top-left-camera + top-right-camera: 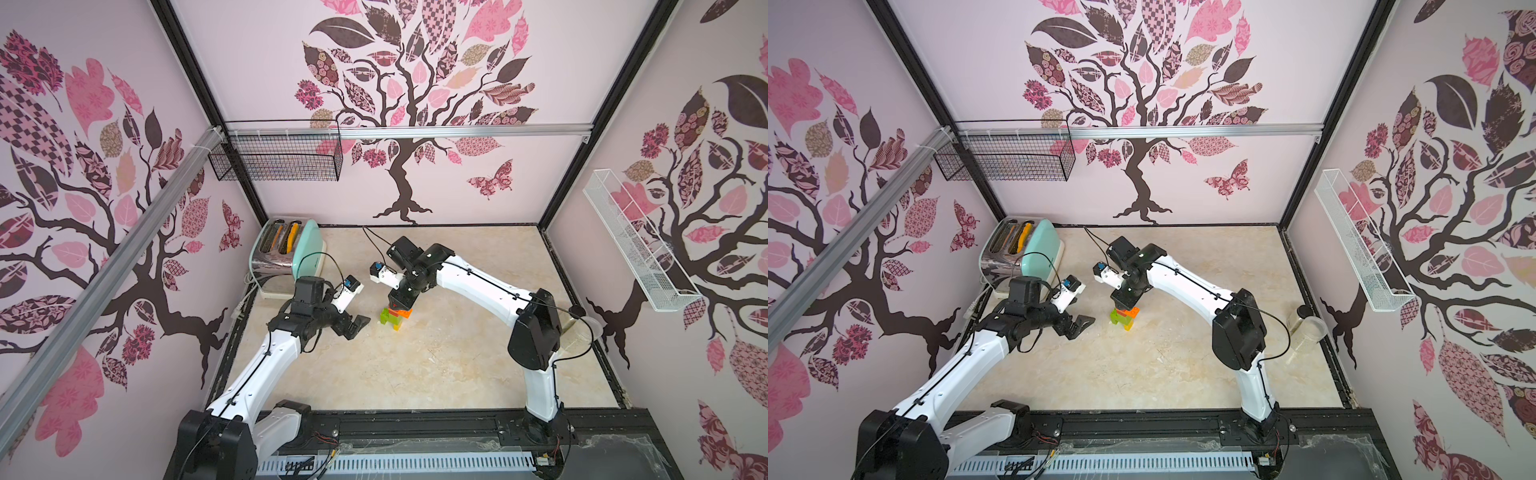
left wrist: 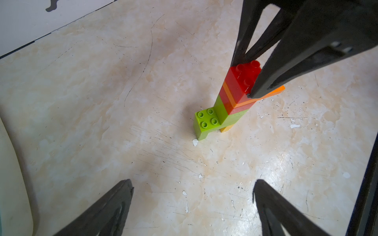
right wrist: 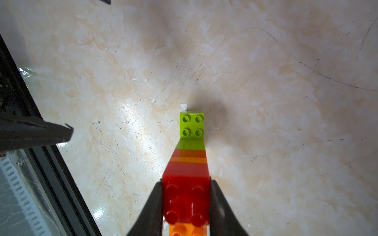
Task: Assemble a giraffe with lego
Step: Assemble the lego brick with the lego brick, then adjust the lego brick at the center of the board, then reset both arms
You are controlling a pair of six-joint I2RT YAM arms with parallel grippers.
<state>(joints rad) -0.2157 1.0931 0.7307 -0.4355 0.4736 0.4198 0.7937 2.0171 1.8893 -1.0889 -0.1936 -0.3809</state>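
Currently right gripper (image 3: 186, 182) is clamped from above on the top red brick (image 2: 238, 81) of the giraffe (image 1: 394, 321), which stands upright on its green and yellow legs near the middle of the table (image 1: 415, 374), while left gripper (image 1: 355, 327) hovers near it, jaws spread wide, holding nothing.

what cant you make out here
- Top views: the right gripper mostly covers the red top brick of the lime-green, red and orange brick giraffe.
- Right wrist view: orange studded brick cut off by the frame edge; yellow leg brick hidden under the stack.
- Left wrist view: that leg mostly behind the lime-green body.
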